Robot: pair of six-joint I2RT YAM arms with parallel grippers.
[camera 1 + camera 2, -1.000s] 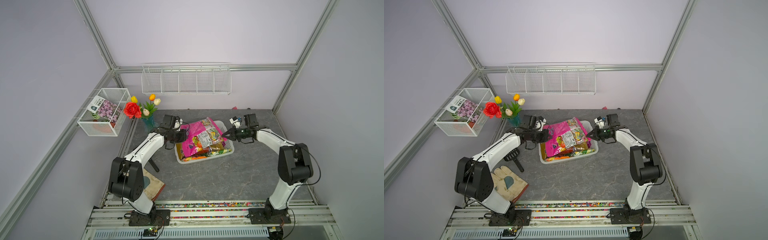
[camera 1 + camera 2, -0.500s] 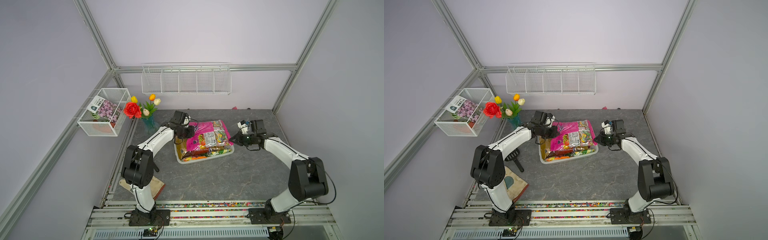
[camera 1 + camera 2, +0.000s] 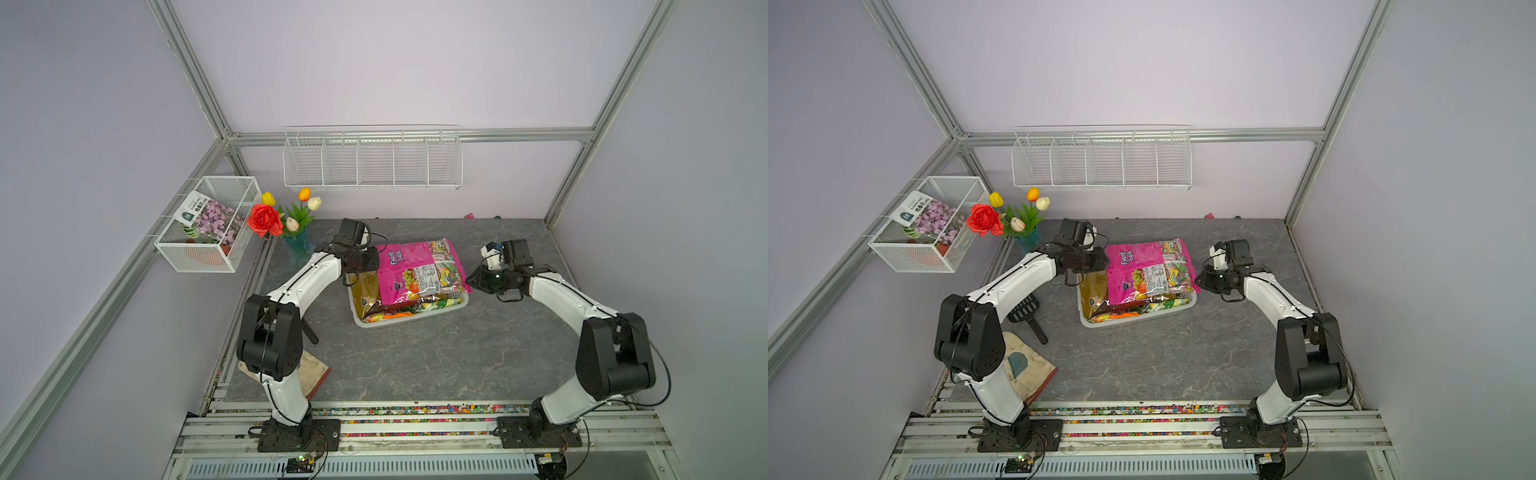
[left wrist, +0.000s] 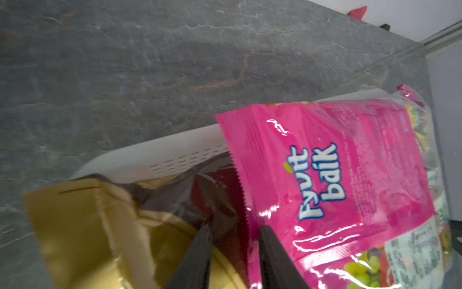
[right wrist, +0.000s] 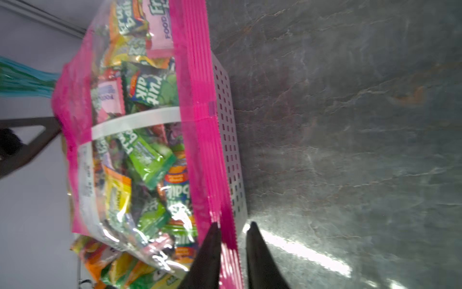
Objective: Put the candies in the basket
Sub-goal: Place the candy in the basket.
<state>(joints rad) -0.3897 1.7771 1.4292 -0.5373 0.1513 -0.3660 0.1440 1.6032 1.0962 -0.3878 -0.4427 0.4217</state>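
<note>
Centrally on the grey stone tabletop (image 3: 415,365), between lilac walls (image 3: 374,62), the white basket (image 3: 415,321) holds the candies (image 3: 395,314).
Left gripper (image 4: 233,229), narrowly parted, straddles the pink bag's (image 3: 415,270) toothed edge; that bag overhangs the basket's rim atop a gold bag (image 3: 368,291); right gripper (image 5: 233,225), also narrowly parted, straddles its opposite edge; wide tabletop lies toward the rails (image 3: 415,419).

The grey tabletop (image 3: 415,365) bears the white basket (image 3: 415,318), a flower vase (image 3: 298,249), a black scoop (image 3: 1027,313) and a glove (image 3: 1030,370).

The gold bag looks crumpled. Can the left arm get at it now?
Likely yes: the left tool sits open at the gold bag, whose end there lies uncovered; the pink bag overlies its other side.
</note>
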